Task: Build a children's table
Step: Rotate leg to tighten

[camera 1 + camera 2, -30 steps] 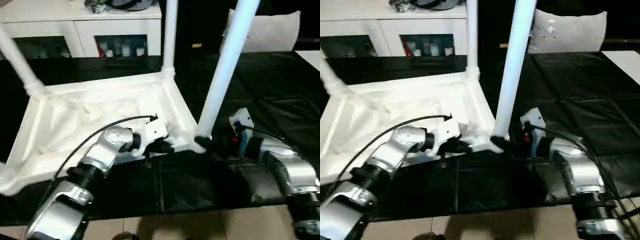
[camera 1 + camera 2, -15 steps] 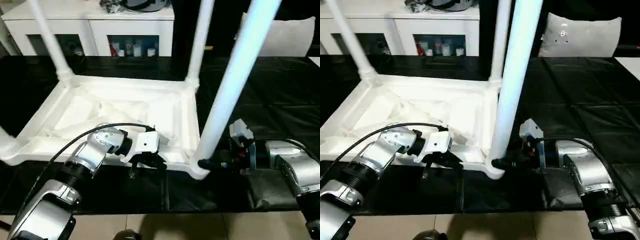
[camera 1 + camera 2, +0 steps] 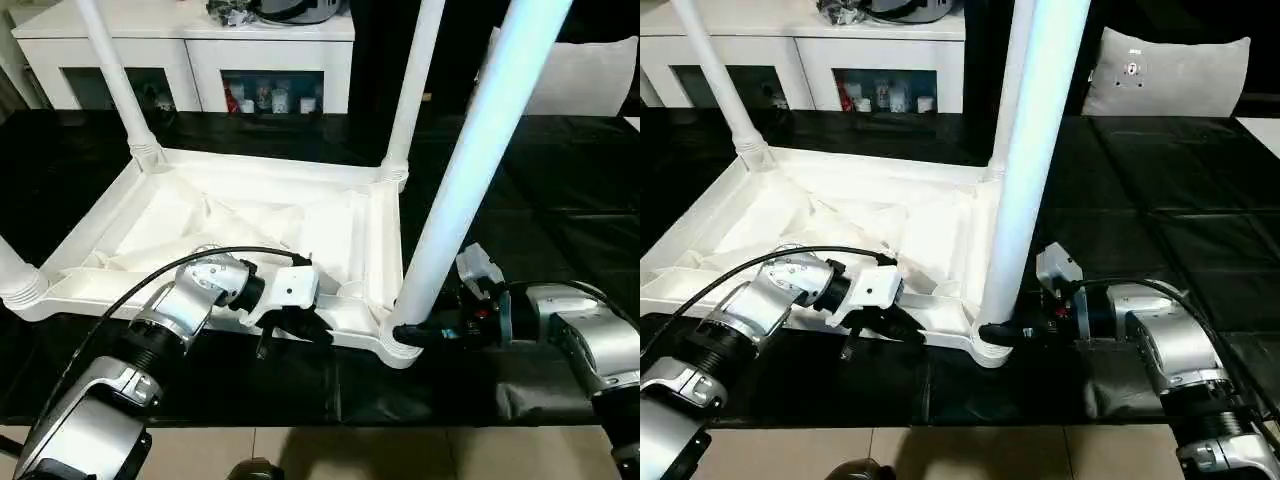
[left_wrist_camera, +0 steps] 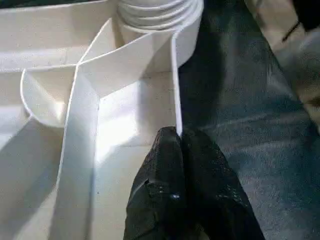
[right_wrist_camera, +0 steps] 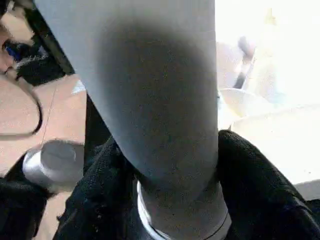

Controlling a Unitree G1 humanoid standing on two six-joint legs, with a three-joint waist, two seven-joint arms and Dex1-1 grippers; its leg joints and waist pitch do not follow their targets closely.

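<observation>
The children's table lies upside down on the black mat, its white ribbed top facing up. White legs stand in its corner sockets: a far left leg, a far right leg and a thick near right leg. My left gripper is shut on the top's thin near rim, its fingers pinching the wall. My right gripper reaches in from the right at the base of the near right leg. Its fingers press on both sides just above the socket.
A white cabinet with glass-fronted shelves stands behind the mat. A grey cushion lies at the far right. The black mat stretches out to the right, and the tiled floor shows along its near edge.
The camera has shifted a little, and the table has turned on the mat. My right gripper has moved in and closed around the near right leg's base. My left gripper stays clamped on the rim.
</observation>
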